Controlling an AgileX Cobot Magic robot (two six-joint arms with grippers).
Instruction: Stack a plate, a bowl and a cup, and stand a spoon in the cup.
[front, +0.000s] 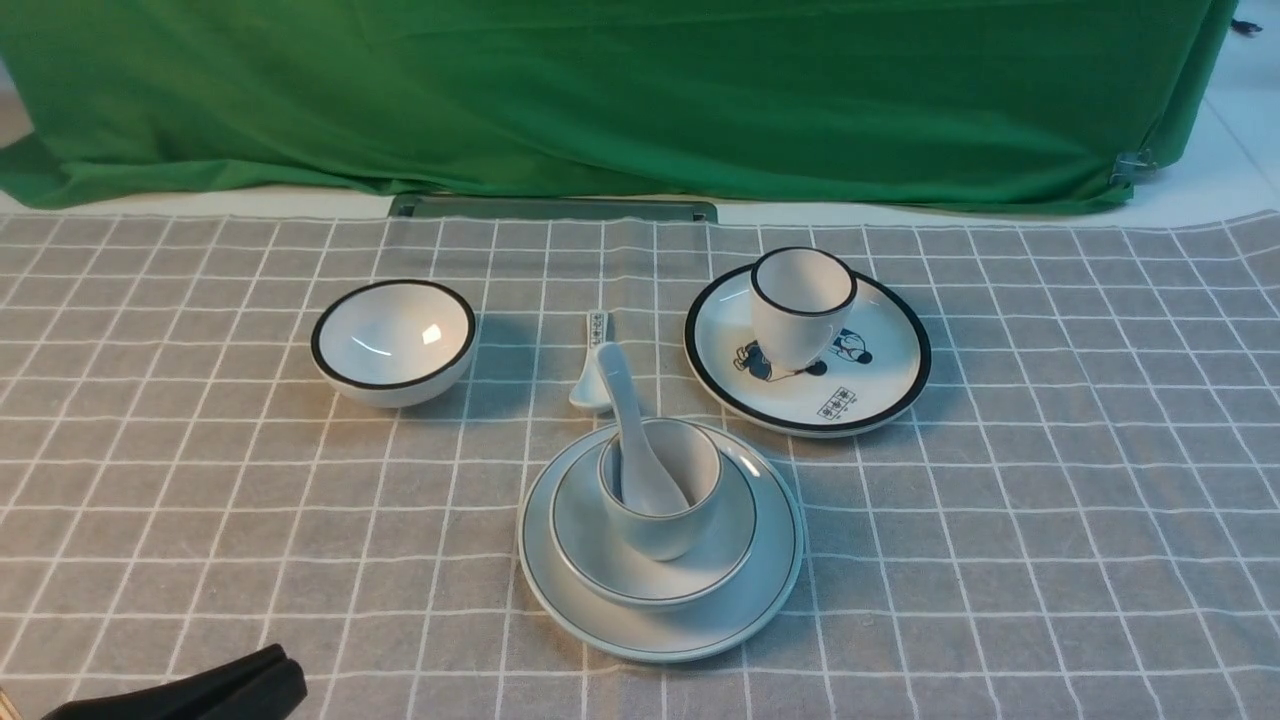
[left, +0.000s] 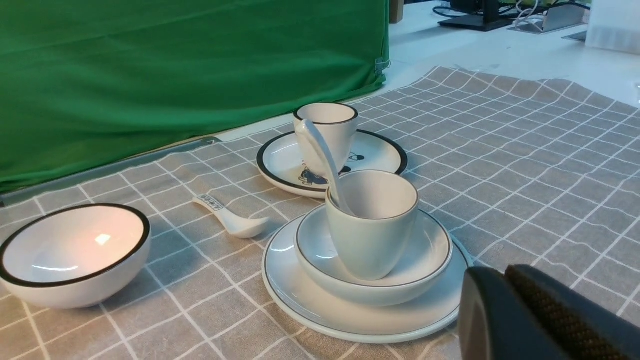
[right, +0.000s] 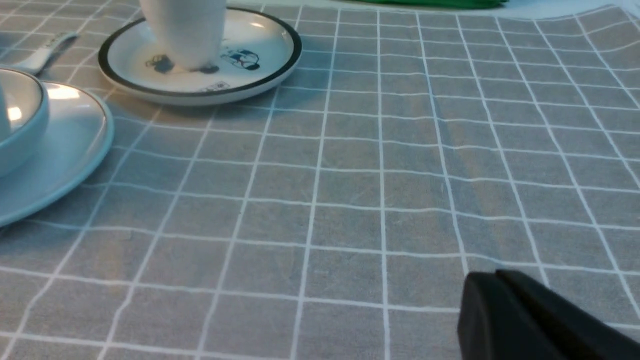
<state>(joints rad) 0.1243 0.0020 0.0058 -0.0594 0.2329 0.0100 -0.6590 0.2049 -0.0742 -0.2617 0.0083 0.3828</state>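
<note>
The pale plate lies on the checked cloth near the front centre. In it sits the shallow bowl, and in the bowl stands the cup. The white spoon leans in the cup, handle pointing up and away. My left gripper is shut and empty at the front left corner, well clear of the stack. In the left wrist view it only looks close to the plate rim. My right gripper is shut and empty over bare cloth, well apart from the plate.
A black-rimmed bowl stands at the back left. At the back right, a black-rimmed cup stands on a cartoon plate. A small marked spoon lies behind the stack. Green cloth hangs across the far edge.
</note>
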